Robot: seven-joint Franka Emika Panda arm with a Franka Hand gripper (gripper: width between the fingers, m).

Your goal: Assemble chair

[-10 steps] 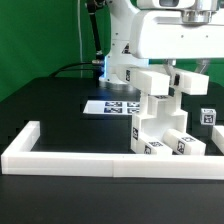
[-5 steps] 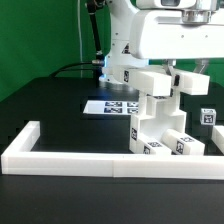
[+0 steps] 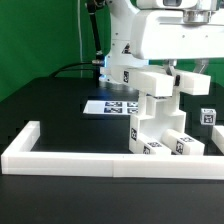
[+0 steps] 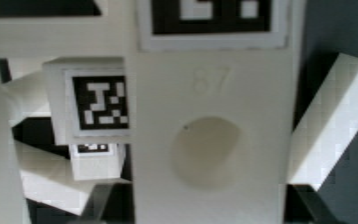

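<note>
We have the tool (image 3: pixel 172 72) closed on the top piece (image 3: pixel 152 83), gripping it from above. The fingers are mostly hidden, so we judge the grip from how the piece sits right under them. We think it is held there to be seated onto the half-built chair (image 3: pixel 158 128) below.

The chair stands on the black counter (image 3: pixel 60 110) against the white wall (image 3: pixel 60 155), probably so the wall braces it. It is white, blocky plastic, stepped like a stair, with black-and-white tags on its low faces. The wrist view shows a flat face with a shallow oval dimple and more tags.

A loose part (image 3: pixel 208 116) sits near the chair on the exterior view's right. The marker board (image 3: pixel 105 105) lies behind.
</note>
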